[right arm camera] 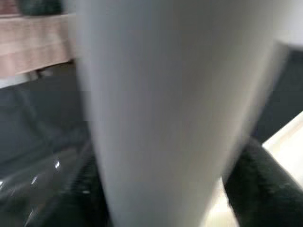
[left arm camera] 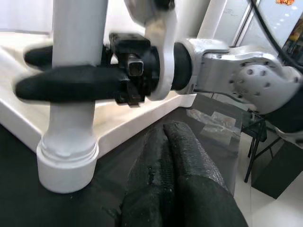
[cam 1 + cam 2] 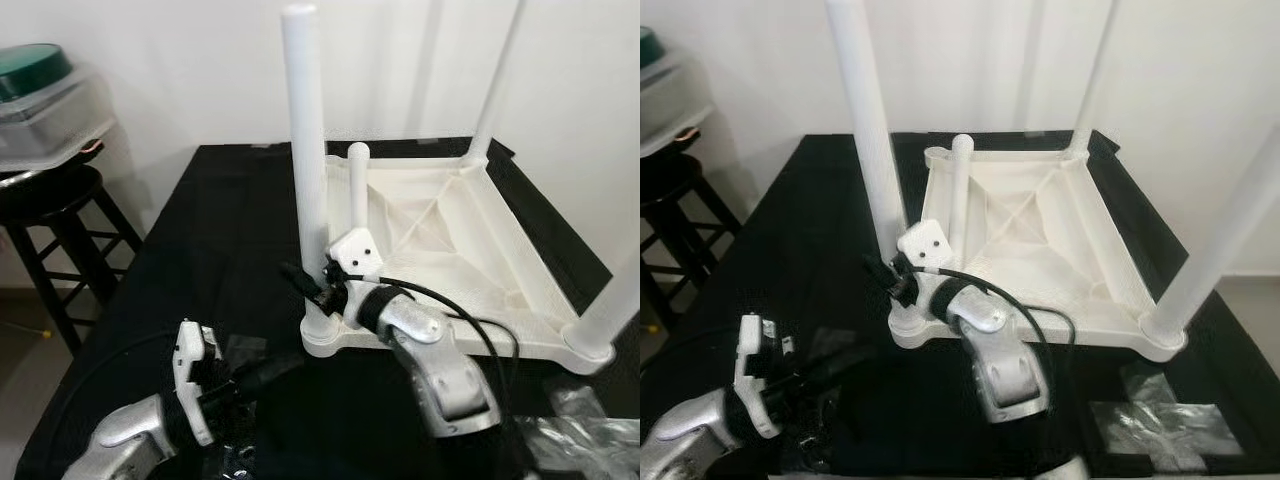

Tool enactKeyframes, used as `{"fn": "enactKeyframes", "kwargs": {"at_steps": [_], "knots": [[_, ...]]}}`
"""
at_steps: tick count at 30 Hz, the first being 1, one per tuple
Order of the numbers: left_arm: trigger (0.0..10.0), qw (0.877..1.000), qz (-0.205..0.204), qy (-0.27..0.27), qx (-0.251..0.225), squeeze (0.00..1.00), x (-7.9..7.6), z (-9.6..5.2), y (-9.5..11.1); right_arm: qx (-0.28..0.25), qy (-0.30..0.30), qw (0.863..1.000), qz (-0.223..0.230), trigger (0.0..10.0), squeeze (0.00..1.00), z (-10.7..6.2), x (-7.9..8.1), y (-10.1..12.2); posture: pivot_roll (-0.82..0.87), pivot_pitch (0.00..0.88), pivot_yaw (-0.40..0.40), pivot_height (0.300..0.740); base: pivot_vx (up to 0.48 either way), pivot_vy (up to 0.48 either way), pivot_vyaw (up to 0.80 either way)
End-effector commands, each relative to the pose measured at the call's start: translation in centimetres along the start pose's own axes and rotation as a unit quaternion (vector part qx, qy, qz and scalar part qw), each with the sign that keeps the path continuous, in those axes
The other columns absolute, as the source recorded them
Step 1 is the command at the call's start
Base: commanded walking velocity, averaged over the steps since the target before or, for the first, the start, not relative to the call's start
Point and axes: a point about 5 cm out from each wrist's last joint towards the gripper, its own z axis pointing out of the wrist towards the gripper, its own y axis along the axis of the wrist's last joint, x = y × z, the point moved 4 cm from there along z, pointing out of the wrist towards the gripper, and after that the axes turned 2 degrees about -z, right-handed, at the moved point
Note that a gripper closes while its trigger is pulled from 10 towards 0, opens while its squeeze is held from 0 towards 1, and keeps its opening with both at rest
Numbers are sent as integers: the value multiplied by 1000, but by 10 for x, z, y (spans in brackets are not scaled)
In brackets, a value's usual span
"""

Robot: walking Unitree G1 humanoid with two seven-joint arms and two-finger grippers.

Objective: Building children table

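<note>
The right gripper (image 3: pixel 312 280) is clamped around the near-left leg (image 3: pixel 306 150), low on its shaft. That leg stands upright in a corner socket of the upturned white tabletop (image 3: pixel 460 250), which lies on the black table (image 3: pixel 220 230). The left gripper (image 3: pixel 262 372) rests alongside, fingers together; the tops of the right legs are cut off.
</note>
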Motion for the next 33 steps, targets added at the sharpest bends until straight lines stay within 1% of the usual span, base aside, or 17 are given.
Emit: {"fn": "enactKeyframes", "kwargs": {"at_steps": [1,3,4,5,6,7,8,9,10,11,12,14,19,23,24,28,33], "knots": [[10000,1000,4,6,7,0,2,-2,-2,-24,13,1000,7,10000,1000,-1,-4,14,-11,60,2,740,0,0,0],[10000,1000,4,5,8,0,2,-1,-2,-65,78,994,-34,10000,1000,-4,-5,41,-7,53,1,740,0,0,0],[10000,1000,4,5,8,0,2,-1,-3,-74,108,990,-52,10000,1000,-6,-4,49,-7,53,1,740,0,0,0],[10000,1000,4,5,8,0,2,-1,-3,-74,108,990,-52,10000,1000,-6,-4,49,-7,53,1,740,0,0,0],[10000,1000,4,5,8,0,2,-1,-3,-82,147,983,-77,10000,1000,-10,-5,57,-2,51,0,740,0,0,0],[10000,1000,4,5,9,0,2,0,-3,-76,177,976,-99,10000,635,-11,-7,58,-2,51,0,740,0,0,0],[10000,1000,4,5,9,0,2,0,-3,-76,177,976,-99,10000,635,-11,-7,58,-2,51,0,740,0,0,0],[10000,1000,4,5,9,0,2,0,-4,-65,192,972,-114,10000,98,-11,-10,58,-2,51,0,740,0,0,0],[10000,1000,5,5,9,0,2,0,-4,-56,200,971,-123,10000,0,-8,-16,56,7,47,-8,740,0,0,0],[10000,1000,5,5,9,0,2,0,-4,-56,200,971,-123,10000,0,-8,-16,56,7,47,-8,740,0,0,0],[10000,1000,5,5,10,0,2,1,-5,-45,191,973,-122,10000,0,1,-29,56,9,46,-9,740,0,0,0],[10000,1000,5,5,10,0,2,1,-5,-46,190,974,-115,10000,0,4,-32,58,9,46,-9,740,0,0,0],[10000,1000,4,5,12,0,2,0,-6,-60,216,971,-82,10000,0,9,-35,63,19,40,-10,740,0,0,0],[10000,1000,4,5,12,0,2,0,-7,-61,229,968,-76,10000,0,9,-35,63,19,40,-10,740,0,0,0],[10000,1000,4,5,13,0,2,0,-7,-59,250,964,-69,0,0,7,-33,60,27,37,-14,740,0,0,0],[10000,1000,3,5,13,0,1,0,-8,-58,280,957,-56,0,0,1,-32,47,22,39,-12,740,0,0,0],[10000,1000,2,5,13,0,0,0,-8,-64,257,963,-37,0,0,0,-34,38,17,38,-15,740,0,0,0]]}}
